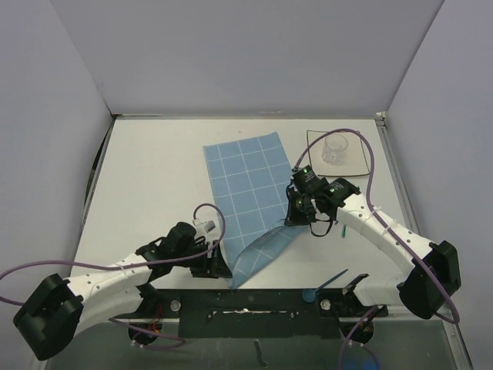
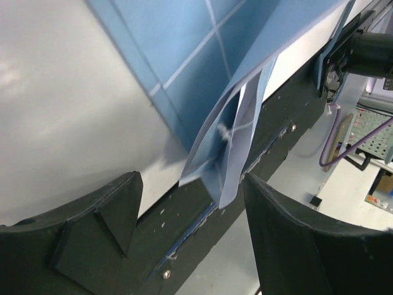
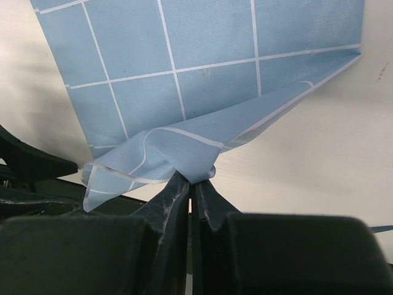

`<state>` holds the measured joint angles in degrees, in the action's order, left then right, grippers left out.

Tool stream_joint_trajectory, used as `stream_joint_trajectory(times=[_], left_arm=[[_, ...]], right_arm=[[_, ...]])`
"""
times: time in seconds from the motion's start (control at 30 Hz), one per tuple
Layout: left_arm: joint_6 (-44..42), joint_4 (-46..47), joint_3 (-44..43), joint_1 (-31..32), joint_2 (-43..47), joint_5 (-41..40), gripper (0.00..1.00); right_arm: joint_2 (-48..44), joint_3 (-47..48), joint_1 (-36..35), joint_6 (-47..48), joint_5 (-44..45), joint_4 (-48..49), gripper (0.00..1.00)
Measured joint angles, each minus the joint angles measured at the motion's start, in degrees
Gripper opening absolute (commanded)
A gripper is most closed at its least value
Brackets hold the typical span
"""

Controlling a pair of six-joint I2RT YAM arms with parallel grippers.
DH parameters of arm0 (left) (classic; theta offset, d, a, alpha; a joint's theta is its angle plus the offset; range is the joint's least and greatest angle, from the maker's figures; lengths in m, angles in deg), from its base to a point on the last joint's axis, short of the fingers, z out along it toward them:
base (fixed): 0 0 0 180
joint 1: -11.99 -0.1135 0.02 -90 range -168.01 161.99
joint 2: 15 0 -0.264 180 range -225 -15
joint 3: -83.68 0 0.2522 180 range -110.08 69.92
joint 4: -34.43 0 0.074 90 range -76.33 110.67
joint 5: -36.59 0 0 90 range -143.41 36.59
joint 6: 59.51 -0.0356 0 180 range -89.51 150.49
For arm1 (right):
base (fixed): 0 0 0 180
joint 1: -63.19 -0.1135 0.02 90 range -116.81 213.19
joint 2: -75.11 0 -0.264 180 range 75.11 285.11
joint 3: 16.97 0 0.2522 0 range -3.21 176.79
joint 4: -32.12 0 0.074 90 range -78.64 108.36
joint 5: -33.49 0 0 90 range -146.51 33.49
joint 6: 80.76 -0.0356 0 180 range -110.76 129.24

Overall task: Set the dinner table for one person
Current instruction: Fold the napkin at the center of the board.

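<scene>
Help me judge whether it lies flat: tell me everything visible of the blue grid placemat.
The blue placemat is a thin, flexible sheet with a white grid, on the white table. Its far part lies flat; its near right side is folded over and lifted, pinched in the shut right gripper. Its near corner buckles at the table's front edge, between the fingers of the open left gripper.

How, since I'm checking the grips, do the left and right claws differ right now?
The left claw stands open and grips nothing; the right claw is shut, pinching a bunched fold of the blue placemat. The left sits at the near edge of the table, the right farther in. Both are black and face that placemat.
</scene>
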<state>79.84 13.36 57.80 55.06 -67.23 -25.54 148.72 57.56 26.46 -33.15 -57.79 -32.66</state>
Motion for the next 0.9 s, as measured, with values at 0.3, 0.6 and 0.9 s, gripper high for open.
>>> stream_joint_trajectory(times=[0.3,0.6,0.9], left_arm=[[-1.95,11.82,-2.71,0.74,-11.54,1.18,0.66],[-1.79,14.10,-2.03,3.08,-10.95,0.59,0.64],[-1.57,10.99,-1.75,3.96,-4.24,-1.11,0.48]], right_arm=[[0.00,0.00,0.00,0.02,-0.26,0.02,0.00],[0.09,-0.63,0.33,0.11,-0.68,0.66,0.00],[0.24,-0.79,0.33,0.11,-0.87,1.33,0.00]])
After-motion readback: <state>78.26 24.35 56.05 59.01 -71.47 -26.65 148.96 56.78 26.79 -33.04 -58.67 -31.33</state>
